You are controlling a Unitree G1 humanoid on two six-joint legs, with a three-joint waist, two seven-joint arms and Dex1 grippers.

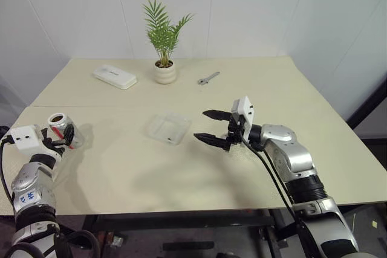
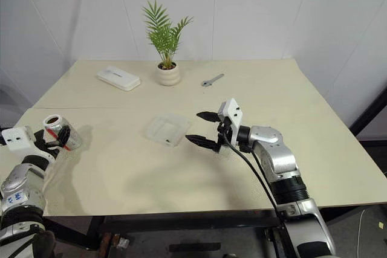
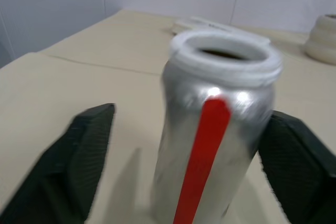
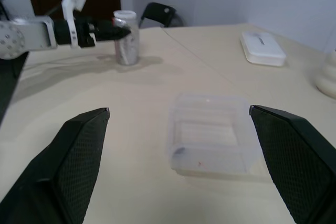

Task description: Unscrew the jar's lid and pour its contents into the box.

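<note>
The jar (image 1: 63, 129) stands upright on the table at the far left, silvery with a red stripe down its side (image 3: 207, 156) and an open white-rimmed mouth. My left gripper (image 1: 64, 135) is open around it, with one finger (image 3: 79, 156) clearly apart from the jar's wall. The box (image 1: 168, 128), a shallow clear tray, lies mid-table. My right gripper (image 1: 201, 125) hovers just right of the box, pointing at it, open with nothing between its fingers. The lid is out of view.
At the back of the table are a white rectangular case (image 1: 115, 77), a potted palm (image 1: 164, 72) and a small wrench (image 1: 208, 78). The jar stands close to the table's left edge. A dark chair (image 4: 160, 11) is beyond that edge.
</note>
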